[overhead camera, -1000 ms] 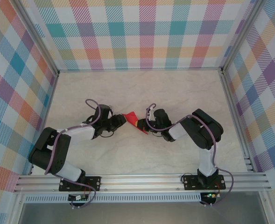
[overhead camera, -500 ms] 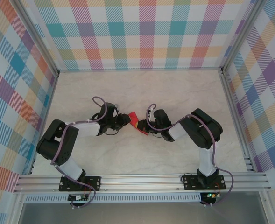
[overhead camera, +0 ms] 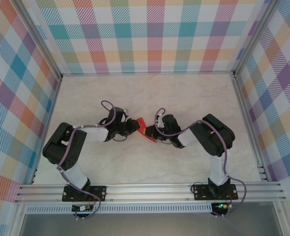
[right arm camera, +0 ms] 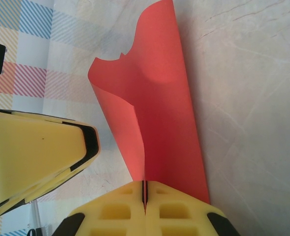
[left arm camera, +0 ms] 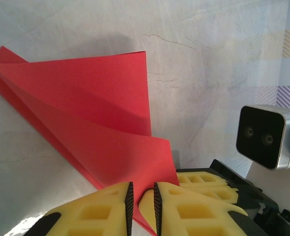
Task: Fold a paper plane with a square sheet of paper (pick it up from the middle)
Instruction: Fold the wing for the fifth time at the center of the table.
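Marble-look tabletop (overhead camera: pixel 184 98), partly folded red paper sheet (overhead camera: pixel 144 126) at its centre between the two arms. Right end effector (right arm camera: pixel 145 192): pads pressed fully together, clamping the sheet's edge in the seam. Left end effector (left arm camera: pixel 142 199): narrow gap, sheet corner sits between the pads, not yet squeezed

You are looking at a robot lab test cell, not a home or a shop. Your left arm (overhead camera: pixel 66 150) and right arm (overhead camera: pixel 216 132) are bolted to an aluminium rail (overhead camera: pixel 149 189) at the near edge of a pale stone-look table (overhead camera: pixel 184 93). Plaid panels (overhead camera: pixel 149 34) on metal posts (overhead camera: pixel 37 37) wall it on three sides.
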You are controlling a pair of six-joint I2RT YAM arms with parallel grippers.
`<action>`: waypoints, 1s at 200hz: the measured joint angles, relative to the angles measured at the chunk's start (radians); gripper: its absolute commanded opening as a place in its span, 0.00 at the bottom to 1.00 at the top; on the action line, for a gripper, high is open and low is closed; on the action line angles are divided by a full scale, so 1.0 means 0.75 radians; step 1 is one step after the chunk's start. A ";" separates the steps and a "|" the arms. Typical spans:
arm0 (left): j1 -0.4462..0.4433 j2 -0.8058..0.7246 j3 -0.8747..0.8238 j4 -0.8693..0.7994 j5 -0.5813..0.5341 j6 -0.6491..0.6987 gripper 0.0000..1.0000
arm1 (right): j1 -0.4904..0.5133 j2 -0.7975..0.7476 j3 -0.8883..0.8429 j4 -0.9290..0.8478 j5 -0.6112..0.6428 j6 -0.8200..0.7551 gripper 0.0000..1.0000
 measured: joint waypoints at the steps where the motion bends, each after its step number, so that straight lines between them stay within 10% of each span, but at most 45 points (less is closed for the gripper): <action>1: -0.001 0.001 0.001 0.001 0.001 0.000 0.21 | 0.000 0.000 0.001 -0.001 -0.001 0.000 0.04; 200: -0.007 0.074 0.045 -0.034 0.008 0.001 0.15 | -0.003 -0.011 0.041 -0.067 -0.086 -0.017 0.22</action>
